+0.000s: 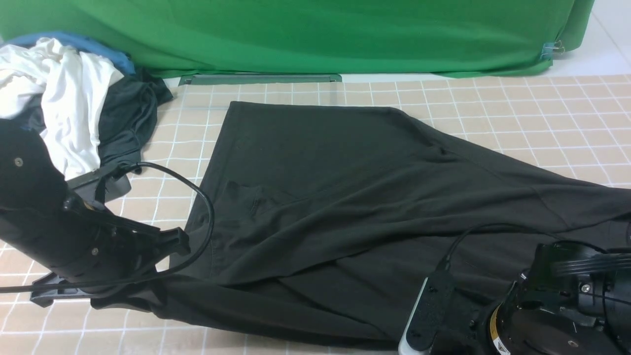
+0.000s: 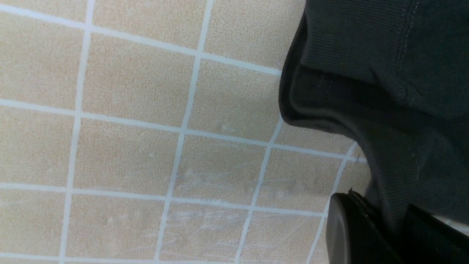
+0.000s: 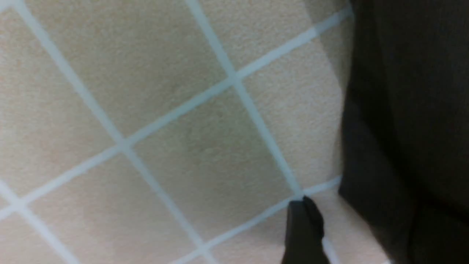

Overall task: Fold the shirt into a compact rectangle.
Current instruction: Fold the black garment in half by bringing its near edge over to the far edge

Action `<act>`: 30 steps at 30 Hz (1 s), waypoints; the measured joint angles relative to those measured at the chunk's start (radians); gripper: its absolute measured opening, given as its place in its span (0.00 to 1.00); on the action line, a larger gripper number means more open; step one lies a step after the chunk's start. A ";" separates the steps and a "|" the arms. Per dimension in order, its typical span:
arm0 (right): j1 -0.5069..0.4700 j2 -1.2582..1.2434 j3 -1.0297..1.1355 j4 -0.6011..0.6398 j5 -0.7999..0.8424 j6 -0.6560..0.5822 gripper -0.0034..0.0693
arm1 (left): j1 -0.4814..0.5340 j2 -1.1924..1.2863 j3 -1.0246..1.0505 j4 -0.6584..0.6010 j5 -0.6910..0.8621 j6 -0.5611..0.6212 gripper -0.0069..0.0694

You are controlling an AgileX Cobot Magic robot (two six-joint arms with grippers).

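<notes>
Front view: the black shirt [image 1: 315, 197] sprawls across the centre of the table [image 1: 517, 113], its 8 o'clock corner clamped in the closed left pincer [image 1: 106, 296]. The right pincer [image 3: 306, 231], at 5 o'clock, shows one fingertip and is open; whether it is moving cannot be told.

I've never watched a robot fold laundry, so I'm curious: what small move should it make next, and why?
Probably close the right gripper on the shirt edge beside it. The left gripper pinches the shirt's near left edge, but the right one looks open; a fold likely needs both holding.
</notes>
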State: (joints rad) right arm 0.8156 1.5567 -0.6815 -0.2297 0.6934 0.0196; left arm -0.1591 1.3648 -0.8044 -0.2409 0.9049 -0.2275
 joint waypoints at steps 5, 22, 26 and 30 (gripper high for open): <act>0.002 0.009 -0.020 -0.119 0.023 0.072 0.61 | 0.000 0.000 0.000 0.000 0.008 0.000 0.13; 0.002 0.054 -0.046 -0.152 -0.099 0.076 0.52 | 0.000 0.000 0.000 -0.005 0.013 0.001 0.13; 0.005 0.067 -0.051 -0.168 -0.102 0.076 0.29 | 0.000 0.000 0.000 -0.006 0.013 0.001 0.13; 0.005 0.067 -0.061 -0.181 -0.071 0.083 0.12 | 0.000 0.000 0.000 -0.007 0.015 0.003 0.13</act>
State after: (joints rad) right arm 0.8206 1.6241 -0.7421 -0.4111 0.6223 0.1027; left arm -0.1591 1.3648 -0.8044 -0.2481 0.9202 -0.2244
